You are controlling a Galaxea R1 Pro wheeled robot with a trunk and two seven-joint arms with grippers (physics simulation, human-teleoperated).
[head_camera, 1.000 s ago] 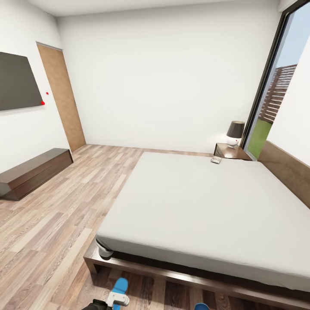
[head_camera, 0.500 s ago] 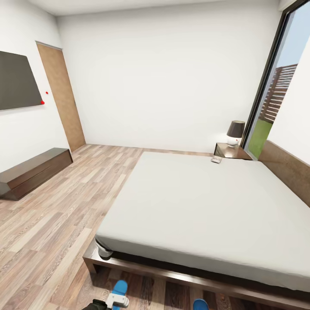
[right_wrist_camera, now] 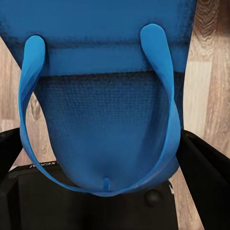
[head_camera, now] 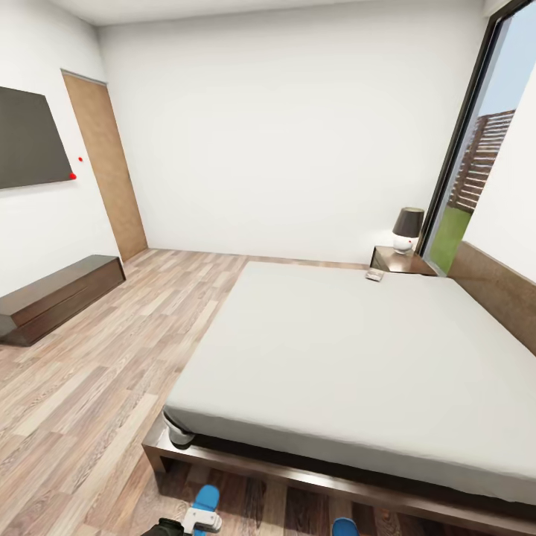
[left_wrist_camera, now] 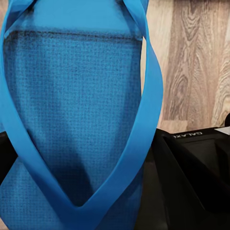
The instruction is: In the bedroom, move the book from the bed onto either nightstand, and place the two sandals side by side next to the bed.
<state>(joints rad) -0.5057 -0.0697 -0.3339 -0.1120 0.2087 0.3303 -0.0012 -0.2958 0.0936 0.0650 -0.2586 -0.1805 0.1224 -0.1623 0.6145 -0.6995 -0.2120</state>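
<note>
— Where do things stand?

— I have one sandal (left_wrist_camera: pixel 72 110) in my left gripper (head_camera: pixel 199 519) and the other sandal (right_wrist_camera: pixel 103 105) in my right; each wrist view has blue sole and straps pressed close, with dark finger bodies on either side, so I judge both sets of fingers clenched on a flip-flop. In the head view they peek up at the bottom edge, just below the foot of the bed (head_camera: pixel 350 357).

— And the book?

— A small pale thing lies at the far corner of the mattress, upper right of centre, just beside the nightstand (head_camera: pixel 398 260) with the lamp (head_camera: pixel 406 227). I take it for the book (head_camera: pixel 374 276) (too small to read any cover).

— What could go wrong?

— The grips look shallow, on thin floppy material. If I swing either arm fast, a sandal may twist or slide out. When I set them down, the dark bed frame is near; a toe could catch on it and leave the pair crooked, not side by side. Also, opening one gripper too high would let the sandal flip over.

— And later?

— The book sits well apart from me, so I'd need to drive round the bed.
</note>
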